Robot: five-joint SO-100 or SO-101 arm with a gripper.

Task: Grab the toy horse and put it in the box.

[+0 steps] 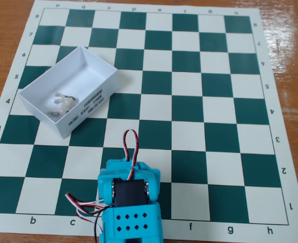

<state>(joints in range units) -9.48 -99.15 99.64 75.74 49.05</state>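
Note:
The toy horse (61, 103), small and white with dark markings, lies on its side inside the box (88, 68), near the box's lower-left end. The box is a shallow, open-topped white carton with a barcode label (92, 101) on its long near side. It sits slantwise on the left part of the chessboard. My blue arm (130, 202) is folded at the board's bottom edge, well apart from the box. Its body hides the gripper's fingers, so I cannot tell how the jaws stand. Nothing shows in its grasp.
A green-and-white chessboard mat (199, 101) covers a wooden table (290, 61). Red, white and black servo wires (131, 144) loop out from the arm over the board.

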